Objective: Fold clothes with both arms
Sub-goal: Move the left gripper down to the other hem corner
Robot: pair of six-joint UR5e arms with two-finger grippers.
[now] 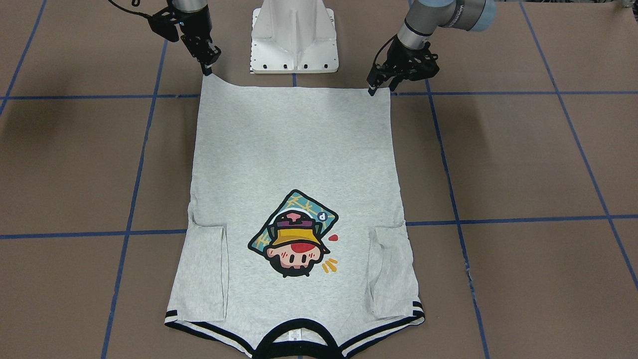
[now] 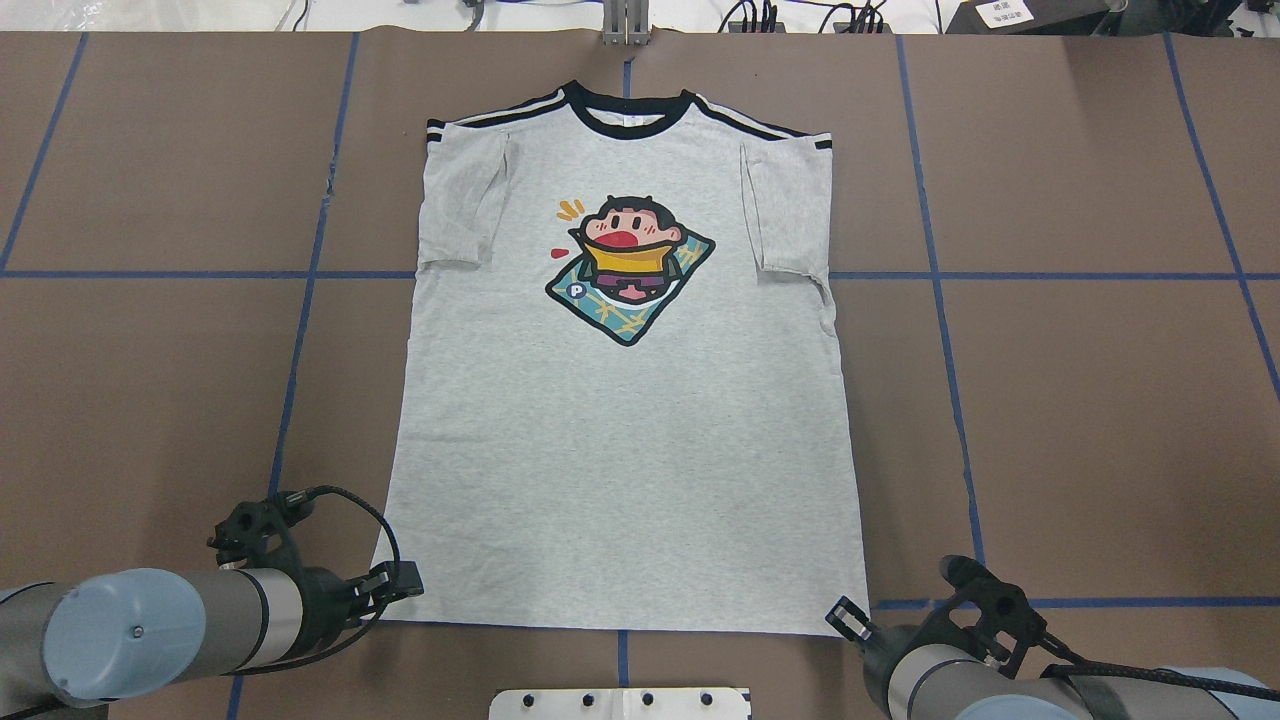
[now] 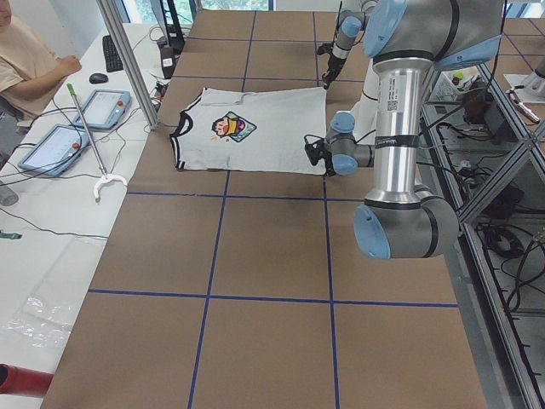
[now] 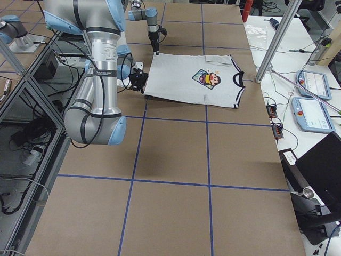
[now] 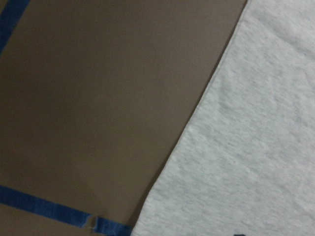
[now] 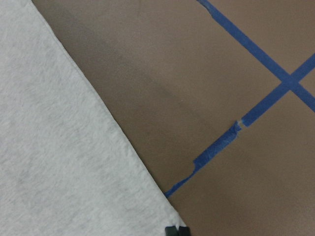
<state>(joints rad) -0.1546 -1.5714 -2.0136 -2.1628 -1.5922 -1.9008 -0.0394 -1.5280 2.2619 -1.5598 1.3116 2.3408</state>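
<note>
The light grey T-shirt lies flat on the table with its print up, both sleeves folded in and the black collar at the far side. My right gripper is shut on the near hem corner on its side, and that corner is drawn up into a small peak. In the right wrist view its fingertips meet at the cloth's corner. My left gripper hangs low over the other near hem corner. Its fingers look apart, and the left wrist view shows only the shirt's side edge.
The white pedestal base stands between the arms at the near edge. Blue tape lines grid the brown table. In the exterior left view a person sits at a side bench with tablets.
</note>
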